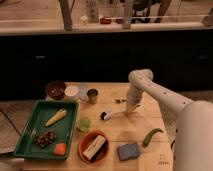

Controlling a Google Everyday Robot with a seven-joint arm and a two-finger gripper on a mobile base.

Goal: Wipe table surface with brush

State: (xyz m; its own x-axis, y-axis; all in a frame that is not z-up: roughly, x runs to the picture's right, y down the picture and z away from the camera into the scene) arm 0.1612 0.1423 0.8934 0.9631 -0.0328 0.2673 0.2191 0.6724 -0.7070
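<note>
The brush lies on the light tan table surface near its middle. Its dark bristle head points left and its slim white handle runs right and slightly back. My gripper points straight down at the handle's right end, at or just above the tabletop, and the handle's tip meets it there. The white arm reaches in from the lower right, with its elbow above the table's far right part.
A green tray with a corn cob, grapes and a carrot piece sits at the left. Behind it stand a dark bowl, a white cup and a metal cup. A green cup, a red bowl, a blue sponge and a green pepper lie in front.
</note>
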